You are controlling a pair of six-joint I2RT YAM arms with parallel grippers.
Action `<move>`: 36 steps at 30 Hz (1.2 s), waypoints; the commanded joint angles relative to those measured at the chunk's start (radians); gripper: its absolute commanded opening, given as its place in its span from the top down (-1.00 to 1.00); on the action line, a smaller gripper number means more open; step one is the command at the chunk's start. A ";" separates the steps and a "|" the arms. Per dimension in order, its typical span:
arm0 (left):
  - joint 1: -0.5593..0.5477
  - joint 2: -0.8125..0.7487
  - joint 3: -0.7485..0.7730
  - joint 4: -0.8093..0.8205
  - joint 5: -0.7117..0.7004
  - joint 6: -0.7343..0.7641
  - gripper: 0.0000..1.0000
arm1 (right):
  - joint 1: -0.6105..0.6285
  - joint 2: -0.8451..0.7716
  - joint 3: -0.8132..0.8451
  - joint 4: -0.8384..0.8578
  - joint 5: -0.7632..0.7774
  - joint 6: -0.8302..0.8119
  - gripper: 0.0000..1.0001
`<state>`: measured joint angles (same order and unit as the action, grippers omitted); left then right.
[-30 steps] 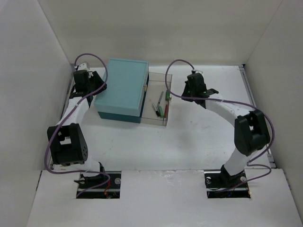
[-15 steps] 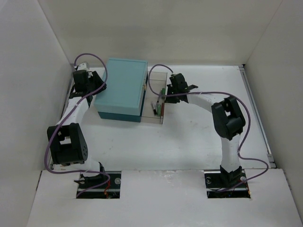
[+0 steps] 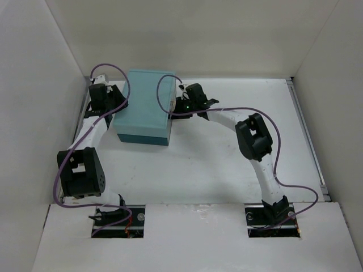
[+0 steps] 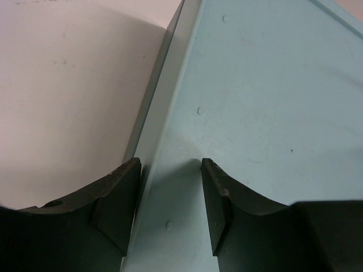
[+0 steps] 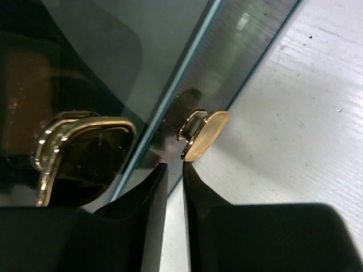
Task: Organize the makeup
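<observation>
The teal box [image 3: 144,107] stands at the back left of the table, with its clear drawer pushed in. None of the makeup shows in any view. My right gripper [image 3: 180,105] is at the box's right side. In the right wrist view its fingers [image 5: 174,167] stand almost together with nothing between them, tips at the drawer's gold knob [image 5: 207,131] on the clear front [image 5: 244,56]. My left gripper [image 3: 117,105] is open over the left edge of the box top [image 4: 266,96], with nothing between its jaws [image 4: 170,170].
The white table [image 3: 227,164] is walled in white on the left, back and right. The left wall is close behind my left arm [image 3: 85,136]. Purple cables loop over both arms. A gold-rimmed shape [image 5: 85,153] shows at the drawer's front.
My right arm swept left and pushed the clear drawer into the teal box. The pencils and green stick that showed in the drawer are now hidden. My left arm has not moved.
</observation>
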<state>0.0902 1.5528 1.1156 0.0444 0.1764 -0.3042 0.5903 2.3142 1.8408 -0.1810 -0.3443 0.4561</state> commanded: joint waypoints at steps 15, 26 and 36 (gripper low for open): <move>-0.074 -0.129 -0.168 -0.192 -0.024 0.011 0.15 | 0.021 0.091 0.164 0.268 -0.180 0.095 0.31; 0.117 -0.210 0.085 -0.290 -0.127 0.010 -1.00 | -0.002 -0.203 -0.075 0.224 0.056 0.016 0.32; -0.009 -0.466 0.164 -0.356 -0.155 -0.001 -1.00 | -0.067 -0.748 -0.492 -0.085 0.509 0.076 -1.00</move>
<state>0.1894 1.1820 1.2675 -0.2886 0.0242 -0.2989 0.5228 1.6382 1.4338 -0.1093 -0.0593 0.5030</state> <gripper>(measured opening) 0.997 0.998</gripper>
